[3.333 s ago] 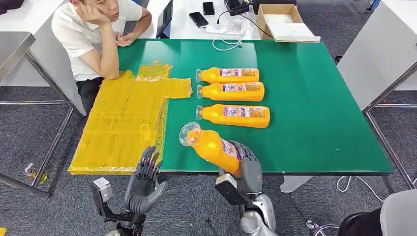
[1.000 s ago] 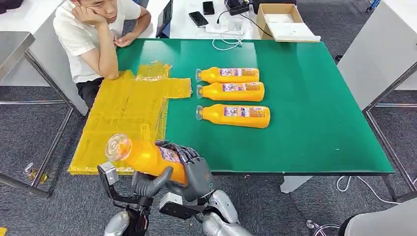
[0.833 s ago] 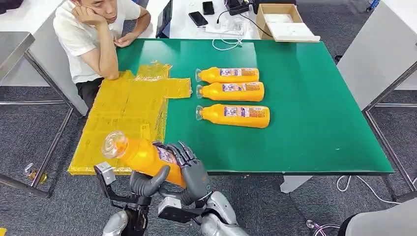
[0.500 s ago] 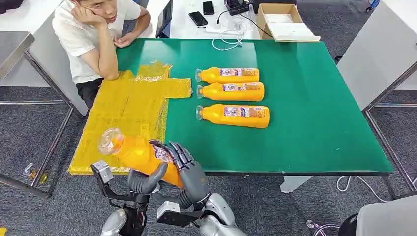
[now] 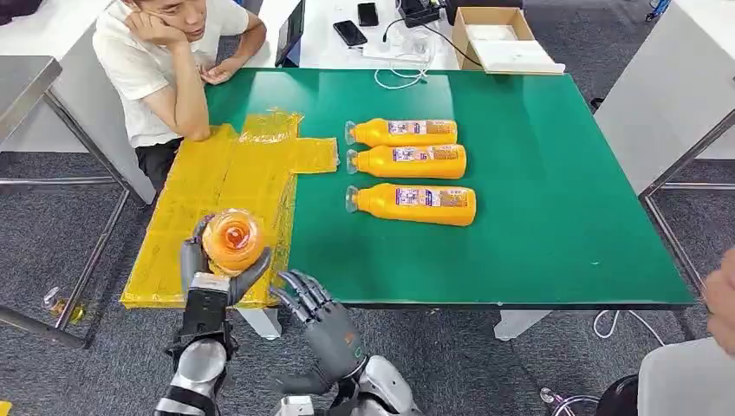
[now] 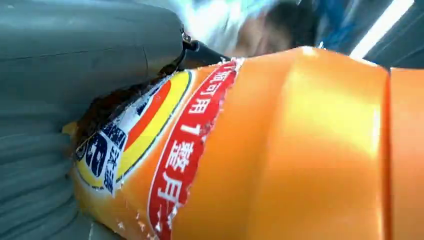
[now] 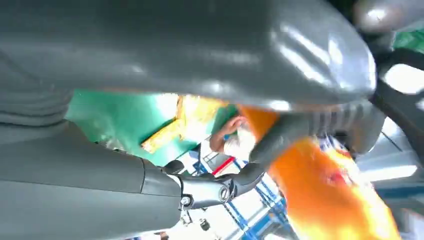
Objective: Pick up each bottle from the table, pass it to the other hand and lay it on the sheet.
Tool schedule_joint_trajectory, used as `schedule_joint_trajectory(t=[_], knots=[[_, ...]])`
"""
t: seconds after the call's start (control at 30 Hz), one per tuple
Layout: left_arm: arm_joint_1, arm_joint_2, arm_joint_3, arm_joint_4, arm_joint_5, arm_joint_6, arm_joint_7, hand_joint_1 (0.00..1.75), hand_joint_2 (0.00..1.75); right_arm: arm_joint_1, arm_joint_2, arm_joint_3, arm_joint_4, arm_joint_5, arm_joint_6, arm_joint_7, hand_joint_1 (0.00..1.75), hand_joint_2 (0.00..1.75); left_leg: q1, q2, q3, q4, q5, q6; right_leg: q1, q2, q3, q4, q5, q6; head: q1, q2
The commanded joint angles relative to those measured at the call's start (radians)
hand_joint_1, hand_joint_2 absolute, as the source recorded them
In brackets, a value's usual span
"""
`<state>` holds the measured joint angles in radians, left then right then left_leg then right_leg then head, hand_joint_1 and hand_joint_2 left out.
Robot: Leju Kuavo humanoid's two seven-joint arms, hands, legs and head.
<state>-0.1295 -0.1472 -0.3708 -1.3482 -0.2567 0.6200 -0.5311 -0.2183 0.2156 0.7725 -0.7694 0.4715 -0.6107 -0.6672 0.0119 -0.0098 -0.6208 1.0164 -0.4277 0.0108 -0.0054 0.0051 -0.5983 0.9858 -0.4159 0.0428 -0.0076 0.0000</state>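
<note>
At the near edge of the green table [image 5: 537, 217], the right hand [image 5: 316, 316] is open with nothing in it. Just beside it, the left hand [image 5: 212, 269] grips an orange plastic bottle [image 5: 230, 238] above the yellow plastic sheet [image 5: 221, 199]. Farther back, three orange bottles [image 5: 407, 169] lie in a row

orange bottles [image 5: 409, 204] with blue-and-white labels, a green table [image 5: 555, 199], a yellow sheet [image 5: 221, 199], grey carpet floor [image 5: 52, 251].
</note>
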Motion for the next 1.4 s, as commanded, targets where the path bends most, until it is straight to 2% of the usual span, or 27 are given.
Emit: schedule_joint_trajectory(t=[0.03, 0.13, 0.2, 0.23, 0.33, 0.37, 0.5, 0.63, 0.83, 1.0, 1.27, 1.4], knots=[[-0.13, -0.02, 0.143, 0.257, -0.446, 0.078, 0.1, 1.75, 1.75, 0.06, -0.034, -0.031, -0.109, -0.045, -0.076, -0.013, 0.0, 0.0, -0.001, -0.003, 0.005, -0.002, 0.0, 0.0, -0.001, -0.003, 0.006, -0.001, -0.002, -0.001, 0.0, 0.0], [-0.137, -0.014, 0.139, 0.271, -0.459, 0.078, 0.104, 1.75, 1.75, 0.062, -0.034, -0.033, -0.107, -0.048, -0.077, -0.012, 0.0, 0.0, -0.001, -0.001, 0.006, -0.002, -0.001, 0.0, -0.001, -0.002, 0.006, -0.001, -0.002, -0.001, 0.0, 0.0], [-0.191, 0.015, 0.099, 0.363, -0.503, 0.065, 0.189, 1.75, 1.75, 0.065, -0.038, -0.035, -0.104, -0.059, -0.057, -0.008, 0.0, 0.0, -0.001, 0.0, 0.003, -0.001, 0.0, 0.0, -0.001, -0.001, 0.003, -0.001, -0.001, -0.001, 0.0, 0.0], [-0.244, 0.031, 0.084, 0.453, -0.526, 0.043, 0.241, 1.75, 1.75, 0.066, -0.038, -0.037, -0.101, -0.068, -0.034, -0.009, 0.0, 0.0, -0.001, -0.001, 0.005, -0.002, 0.0, 0.0, -0.001, -0.002, 0.005, -0.001, -0.002, -0.001, 0.0, 0.0], [-0.355, 0.042, 0.078, 0.649, -0.526, 0.02, 0.249, 1.75, 1.75, 0.058, -0.034, -0.035, -0.097, -0.073, -0.015, -0.021, 0.0, 0.0, -0.002, -0.006, 0.008, -0.003, 0.001, -0.001, -0.001, -0.007, 0.008, -0.001, -0.003, -0.002, 0.0, 0.0], [-0.414, 0.051, 0.052, 0.756, -0.577, 0.004, 0.282, 1.75, 1.75, 0.052, -0.029, -0.031, -0.096, -0.076, -0.006, -0.022, 0.0, 0.0, -0.001, -0.004, 0.005, -0.002, 0.001, 0.0, -0.001, -0.004, 0.005, -0.001, -0.001, -0.001, 0.0, 0.0], [-0.52, 0.046, 0.057, 0.922, -0.598, -0.059, 0.314, 1.75, 1.75, 0.037, -0.024, -0.012, -0.086, -0.078, 0.027, -0.02, 0.0, 0.0, -0.001, -0.002, 0.004, -0.001, 0.001, -0.001, -0.001, -0.003, 0.004, 0.0, 0.0, -0.001, 0.0, 0.0], [-0.535, 0.044, 0.059, 0.946, -0.603, -0.064, 0.315, 1.75, 1.75, 0.038, -0.025, -0.011, -0.085, -0.08, 0.024, -0.022, 0.0, 0.0, 0.0, 0.001, 0.003, -0.001, 0.001, -0.001, 0.0, 0.0, 0.003, 0.001, 0.001, -0.003, 0.0, 0.0], [-0.626, 0.049, 0.019, 1.078, -0.683, -0.263, 0.492, 1.75, 1.75, 0.024, -0.017, 0.005, -0.083, -0.096, 0.037, -0.031, 0.0, 0.0, -0.001, 0.002, 0.004, -0.001, 0.001, -0.001, -0.001, 0.001, 0.004, 0.001, 0.001, -0.004, 0.0, 0.0], [-0.64, 0.043, 0.006, 1.095, -0.708, -0.391, 0.576, 1.75, 1.75, 0.023, -0.014, 0.005, -0.073, -0.108, 0.033, -0.031, 0.0, 0.0, -0.001, 0.004, 0.008, -0.002, 0.001, -0.002, -0.001, 0.004, 0.006, 0.001, 0.002, -0.004, 0.0, 0.0], [-0.641, 0.042, 0.003, 1.096, -0.711, -0.408, 0.583, 1.75, 1.75, 0.022, -0.014, 0.005, -0.071, -0.109, 0.032, -0.031, 0.0, 0.0, -0.001, 0.004, 0.009, -0.002, 0.001, -0.002, -0.001, 0.003, 0.007, 0.002, 0.002, -0.003, 0.0, 0.0], [-0.65, 0.046, -0.019, 1.102, -0.741, -0.498, 0.646, 1.75, 1.75, 0.018, -0.011, 0.004, -0.06, -0.113, 0.033, -0.031, 0.0, 0.0, -0.001, 0.003, 0.009, -0.001, 0.001, -0.002, -0.001, 0.003, 0.006, 0.002, 0.002, -0.003, 0.0, 0.0]])
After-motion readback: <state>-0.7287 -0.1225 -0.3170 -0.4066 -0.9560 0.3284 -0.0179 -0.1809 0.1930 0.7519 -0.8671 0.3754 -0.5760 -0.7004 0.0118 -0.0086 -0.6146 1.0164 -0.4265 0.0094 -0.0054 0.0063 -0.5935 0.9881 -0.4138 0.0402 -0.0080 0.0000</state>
